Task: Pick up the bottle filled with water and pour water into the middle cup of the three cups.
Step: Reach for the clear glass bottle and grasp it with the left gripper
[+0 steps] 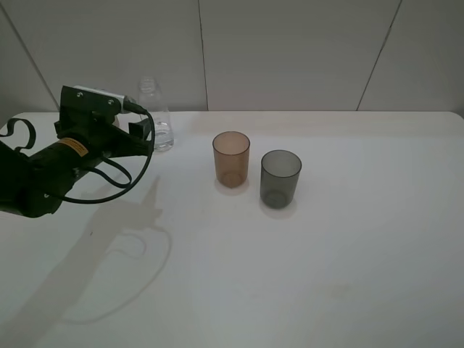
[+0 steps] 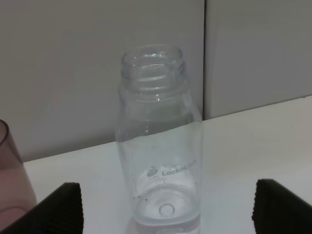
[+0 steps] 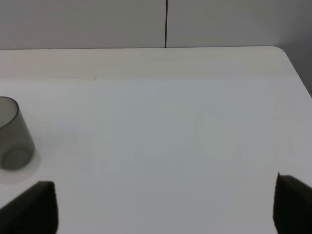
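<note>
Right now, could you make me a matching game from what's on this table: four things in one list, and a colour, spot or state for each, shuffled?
Things:
1. bottle
2. middle cup
3. grey cup
4. left gripper

Descriptions:
a. open, aimed at the bottle
b. smoky dark, farthest right in the high view
c. clear, no cap on
d. amber, standing between the bottle and the grey cup

Pairs: 1-c, 2-d, 3-b, 4-a.
</note>
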You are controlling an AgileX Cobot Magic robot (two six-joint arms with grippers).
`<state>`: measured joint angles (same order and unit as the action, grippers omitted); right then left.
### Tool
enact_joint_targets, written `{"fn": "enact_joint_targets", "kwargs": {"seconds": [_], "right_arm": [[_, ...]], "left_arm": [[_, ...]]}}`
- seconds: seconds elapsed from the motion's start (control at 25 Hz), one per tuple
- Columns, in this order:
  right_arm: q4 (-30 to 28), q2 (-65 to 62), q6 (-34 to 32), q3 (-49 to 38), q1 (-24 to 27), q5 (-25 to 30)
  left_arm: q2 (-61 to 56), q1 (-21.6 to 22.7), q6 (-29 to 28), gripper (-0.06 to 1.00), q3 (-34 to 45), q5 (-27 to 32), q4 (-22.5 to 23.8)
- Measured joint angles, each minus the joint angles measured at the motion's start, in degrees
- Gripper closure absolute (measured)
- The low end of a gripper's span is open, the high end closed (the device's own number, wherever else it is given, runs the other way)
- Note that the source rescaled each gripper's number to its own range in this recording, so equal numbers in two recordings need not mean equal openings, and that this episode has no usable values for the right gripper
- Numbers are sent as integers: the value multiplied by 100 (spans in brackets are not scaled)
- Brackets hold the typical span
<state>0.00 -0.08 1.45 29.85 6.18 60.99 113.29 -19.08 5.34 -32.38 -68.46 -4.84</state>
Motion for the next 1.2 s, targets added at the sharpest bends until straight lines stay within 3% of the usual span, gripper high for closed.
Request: {"fn": "enact_joint_targets", "kwargs": {"seconds": [0.36, 1.2], "right_arm": [[0, 0, 0, 0, 0, 0], [0, 0, 0, 0, 0, 0]], "left_arm": [[762, 0, -30, 35, -1001, -43, 0], [1800, 146, -156, 35, -2082, 58, 146]]}}
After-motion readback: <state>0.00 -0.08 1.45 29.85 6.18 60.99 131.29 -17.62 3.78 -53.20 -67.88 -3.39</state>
